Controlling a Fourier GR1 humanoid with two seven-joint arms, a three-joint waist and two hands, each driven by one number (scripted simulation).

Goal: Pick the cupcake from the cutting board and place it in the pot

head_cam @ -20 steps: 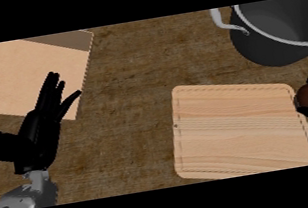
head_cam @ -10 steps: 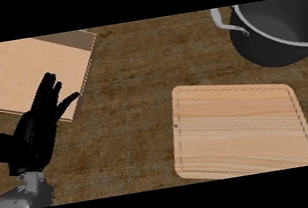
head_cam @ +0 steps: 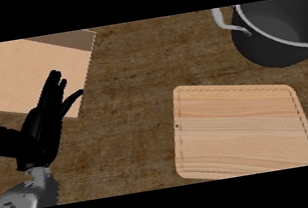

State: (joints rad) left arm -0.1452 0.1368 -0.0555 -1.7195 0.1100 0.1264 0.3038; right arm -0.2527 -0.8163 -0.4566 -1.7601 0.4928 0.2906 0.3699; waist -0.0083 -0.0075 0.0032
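Resting open at left — left hand (head_cam: 38, 132); cutting board (head_cam: 239, 128) well apart.

Legible text: none | cutting board (head_cam: 242, 127): bare wood grain, no marking | pot (head_cam: 286, 29), beyond the cutting board: no label or brand | left hand (head_cam: 39, 134), left of the cutting board: no marking

I count one cutting board (head_cam: 239, 130), one dark pot (head_cam: 287, 29), one pale box (head_cam: 10, 73) and one hand (head_cam: 39, 134) on my worktop (head_cam: 136, 68).
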